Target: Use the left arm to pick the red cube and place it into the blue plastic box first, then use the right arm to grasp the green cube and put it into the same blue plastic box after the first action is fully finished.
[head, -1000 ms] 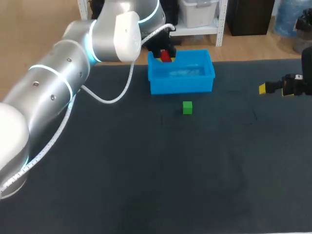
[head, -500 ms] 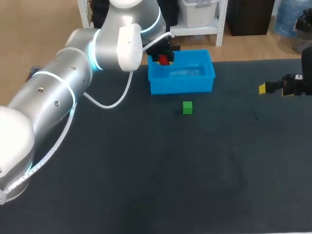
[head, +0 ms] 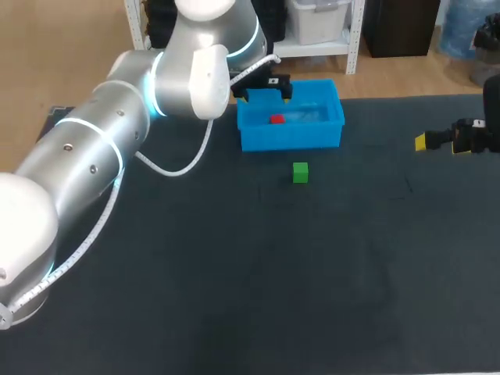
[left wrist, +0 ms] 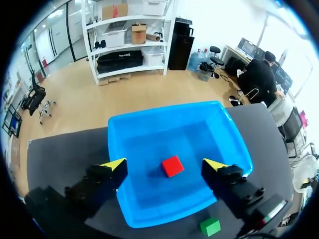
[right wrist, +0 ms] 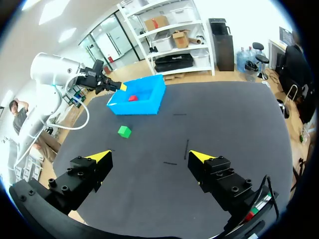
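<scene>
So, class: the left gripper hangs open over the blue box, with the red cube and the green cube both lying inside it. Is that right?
Not quite: only the red cube lies inside the blue box. The green cube sits on the table just outside it, as the head view shows. The left gripper does hang open over the box.

I opened my left end effector; red cube dropped into blue plastic box, resting 9 o'clock of centre.

Arm behind right pincer mostly beyond head view's right edge.
</scene>
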Available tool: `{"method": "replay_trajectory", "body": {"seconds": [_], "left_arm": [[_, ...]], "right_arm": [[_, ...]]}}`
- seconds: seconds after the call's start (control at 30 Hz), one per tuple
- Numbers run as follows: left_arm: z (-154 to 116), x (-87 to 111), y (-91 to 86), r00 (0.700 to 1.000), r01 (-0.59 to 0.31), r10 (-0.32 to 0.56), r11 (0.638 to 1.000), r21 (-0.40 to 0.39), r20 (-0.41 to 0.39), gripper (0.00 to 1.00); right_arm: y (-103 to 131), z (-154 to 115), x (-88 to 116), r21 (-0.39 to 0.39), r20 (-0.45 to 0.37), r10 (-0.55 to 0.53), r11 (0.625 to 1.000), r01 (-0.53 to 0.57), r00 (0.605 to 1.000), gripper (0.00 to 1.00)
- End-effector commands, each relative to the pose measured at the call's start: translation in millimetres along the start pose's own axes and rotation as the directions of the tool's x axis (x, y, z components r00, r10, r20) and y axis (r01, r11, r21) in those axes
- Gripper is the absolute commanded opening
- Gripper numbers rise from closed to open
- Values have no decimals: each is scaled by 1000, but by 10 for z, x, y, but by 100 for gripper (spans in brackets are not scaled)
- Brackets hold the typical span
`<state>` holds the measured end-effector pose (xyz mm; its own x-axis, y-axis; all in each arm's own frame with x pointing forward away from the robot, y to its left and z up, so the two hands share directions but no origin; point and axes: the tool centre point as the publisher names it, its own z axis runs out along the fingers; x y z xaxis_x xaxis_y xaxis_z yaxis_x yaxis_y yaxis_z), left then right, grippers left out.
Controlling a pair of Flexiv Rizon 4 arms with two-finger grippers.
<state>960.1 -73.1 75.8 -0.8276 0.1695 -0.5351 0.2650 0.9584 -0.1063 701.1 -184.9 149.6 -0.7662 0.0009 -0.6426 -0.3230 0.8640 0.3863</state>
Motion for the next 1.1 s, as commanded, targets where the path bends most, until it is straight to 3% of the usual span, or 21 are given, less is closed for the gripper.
{"method": "replay_trajectory", "body": {"seconds": [0.03,0.47,1.1], "left_arm": [[101,-225,-7,991,4,-4,1000,-1,-135,100],[-143,-289,-5,994,-4,6,1000,23,-109,100],[-721,-249,40,995,-65,71,994,83,-67,100]], "right_arm": [[-1,-2,3,1,0,-1,1000,1,1000,100],[-1,-2,3,1,0,-1,1000,1,1000,100],[-1,-2,3,1,0,-1,1000,1,1000,100]]}}
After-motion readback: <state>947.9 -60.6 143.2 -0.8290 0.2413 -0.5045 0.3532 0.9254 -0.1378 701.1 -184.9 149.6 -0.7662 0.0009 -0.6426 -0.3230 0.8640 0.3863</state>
